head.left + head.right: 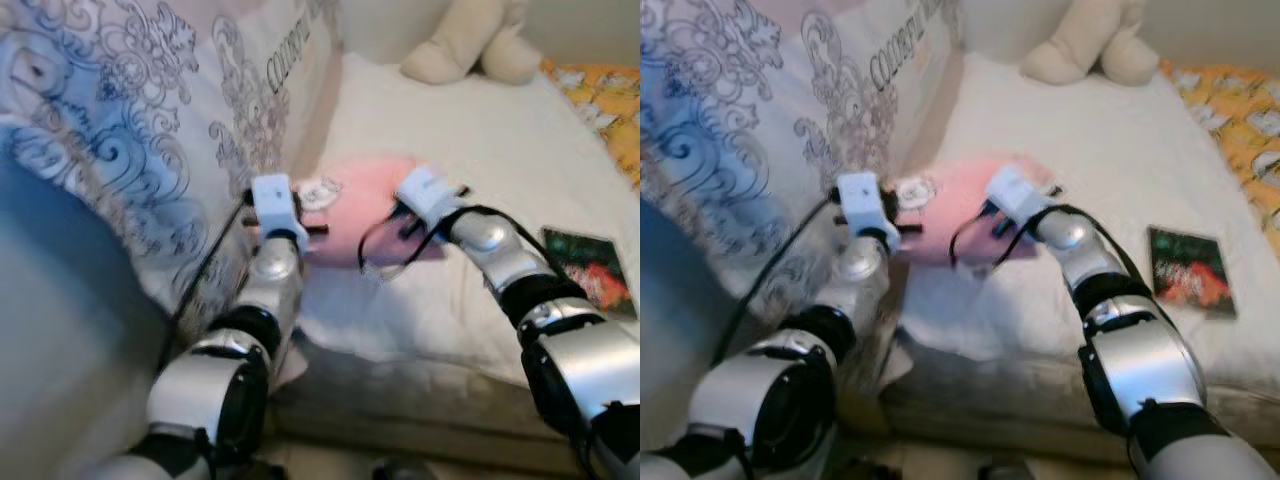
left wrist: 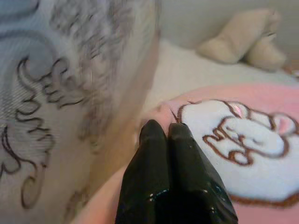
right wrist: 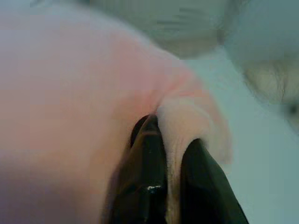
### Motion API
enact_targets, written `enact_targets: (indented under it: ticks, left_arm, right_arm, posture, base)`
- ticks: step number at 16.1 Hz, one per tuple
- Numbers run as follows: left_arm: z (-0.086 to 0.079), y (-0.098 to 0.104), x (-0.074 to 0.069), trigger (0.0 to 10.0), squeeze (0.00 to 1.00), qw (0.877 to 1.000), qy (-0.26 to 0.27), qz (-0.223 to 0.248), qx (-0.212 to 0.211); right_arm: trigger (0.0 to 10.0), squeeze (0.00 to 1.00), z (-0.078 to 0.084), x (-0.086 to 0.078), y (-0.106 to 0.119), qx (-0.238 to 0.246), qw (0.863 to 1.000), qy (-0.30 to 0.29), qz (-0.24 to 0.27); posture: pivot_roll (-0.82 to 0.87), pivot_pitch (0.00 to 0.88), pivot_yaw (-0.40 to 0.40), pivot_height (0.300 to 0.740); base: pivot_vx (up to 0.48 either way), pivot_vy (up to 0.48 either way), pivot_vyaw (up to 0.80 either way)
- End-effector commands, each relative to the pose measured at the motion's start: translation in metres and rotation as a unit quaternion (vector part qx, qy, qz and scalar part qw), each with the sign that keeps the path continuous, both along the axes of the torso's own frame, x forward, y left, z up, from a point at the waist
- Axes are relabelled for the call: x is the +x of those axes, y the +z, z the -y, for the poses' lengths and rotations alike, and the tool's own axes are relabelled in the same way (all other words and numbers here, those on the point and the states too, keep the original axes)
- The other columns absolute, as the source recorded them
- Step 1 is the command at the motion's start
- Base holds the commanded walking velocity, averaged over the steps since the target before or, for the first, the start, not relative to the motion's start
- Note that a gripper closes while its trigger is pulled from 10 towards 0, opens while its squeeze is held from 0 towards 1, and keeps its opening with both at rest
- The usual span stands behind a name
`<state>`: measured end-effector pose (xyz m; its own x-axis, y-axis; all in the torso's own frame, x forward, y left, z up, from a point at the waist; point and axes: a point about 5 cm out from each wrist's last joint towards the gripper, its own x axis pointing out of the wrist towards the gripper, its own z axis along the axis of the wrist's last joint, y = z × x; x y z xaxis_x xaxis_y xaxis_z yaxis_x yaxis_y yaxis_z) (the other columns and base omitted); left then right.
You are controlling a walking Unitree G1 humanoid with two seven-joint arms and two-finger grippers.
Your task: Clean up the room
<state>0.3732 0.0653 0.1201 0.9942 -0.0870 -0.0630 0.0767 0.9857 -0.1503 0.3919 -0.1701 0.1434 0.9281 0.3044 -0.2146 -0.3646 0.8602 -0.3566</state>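
1. Your right gripper (image 3: 170, 154) is clamped on a fold of the pink cushion (image 1: 365, 205); the plush edge is squeezed between its two black fingers (image 3: 147, 163).
2. Your left gripper (image 2: 164, 133) has its fingers closed on the cushion's left edge, pinching it just beside the white embroidered patch (image 2: 243, 149).
3. The pink cushion lies on the white bed (image 1: 480, 140), directly ahead of both grippers and spanning the gap between them.
4. Just to the left of your left gripper stands a large patterned pillow (image 1: 130, 130) with grey and blue scrollwork, touching or nearly touching the cushion.
5. Well beyond both grippers, at the head of the bed, sits a cream plush toy (image 1: 475, 45).
6. To the right of your right gripper, apart from it, a dark book (image 1: 1188, 270) lies flat on the bed, with an orange patterned blanket (image 1: 605, 100) farther right.
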Motion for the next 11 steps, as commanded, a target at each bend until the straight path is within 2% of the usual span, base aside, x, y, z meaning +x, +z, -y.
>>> enact_targets:
  ticks: [1,3,4,5,6,7,8,9,11]
  left_arm:
    - [0.003,0.022,0.005,10.0,0.00,0.998,-0.016,0.059,0.011]
    - [0.003,0.038,0.003,10.0,0.00,0.993,-0.023,0.112,0.008]
    - [0.004,0.042,0.000,10.0,0.00,0.992,-0.029,0.126,0.004]
    - [0.006,0.051,-0.010,10.0,0.00,0.988,-0.043,0.152,-0.006]
    - [0.008,0.058,-0.020,10.0,0.00,0.983,-0.054,0.172,-0.012]
    - [0.011,0.074,-0.042,10.0,0.00,0.975,-0.074,0.210,-0.017]
    - [0.011,0.076,-0.045,10.0,0.00,0.974,-0.076,0.214,-0.016]
    - [0.009,0.081,-0.048,10.0,0.00,0.972,-0.075,0.222,-0.014]
    - [0.007,0.084,-0.046,10.0,0.00,0.970,-0.076,0.230,-0.011]
  right_arm:
    - [0.0,0.00,0.002,0.009,0.025,0.095,0.994,-0.045,0.040]
    - [0.0,0.00,0.006,0.006,0.036,0.150,0.979,-0.082,0.110]
    - [0.0,0.00,0.006,0.002,0.039,0.150,0.975,-0.088,0.138]
    - [0.0,0.00,0.003,-0.012,0.046,0.145,0.968,-0.087,0.186]
    - [0.0,0.00,0.003,-0.026,0.051,0.149,0.962,-0.097,0.209]
    - [0.0,0.00,0.003,-0.060,0.049,0.159,0.956,-0.119,0.217]
    - [0.0,0.00,0.003,-0.065,0.047,0.161,0.956,-0.122,0.212]
    - [0.0,0.00,0.004,-0.080,0.036,0.164,0.955,-0.137,0.205]
    - [0.0,0.00,0.004,-0.086,0.023,0.167,0.956,-0.157,0.184]
  posture:
    - [-0.13,0.000,0.019,0.735]
    - [-0.13,0.000,0.020,0.735]
    - [-0.13,0.000,0.020,0.735]
    - [-0.13,0.000,0.020,0.735]
    - [-0.13,0.000,0.019,0.735]
    - [-0.13,0.000,0.018,0.735]
    - [-0.13,0.000,0.018,0.735]
    - [-0.13,0.000,0.019,0.735]
    - [-0.13,0.000,0.023,0.735]
  base:
    - [0.000,0.000,0.00]
    - [0.000,0.000,0.00]
    - [0.000,0.000,0.00]
    - [0.000,0.000,0.00]
    - [0.000,0.000,0.00]
    - [0.000,0.000,0.00]
    - [0.000,0.000,0.00]
    - [0.000,0.000,0.00]
    - [0.127,0.000,0.00]
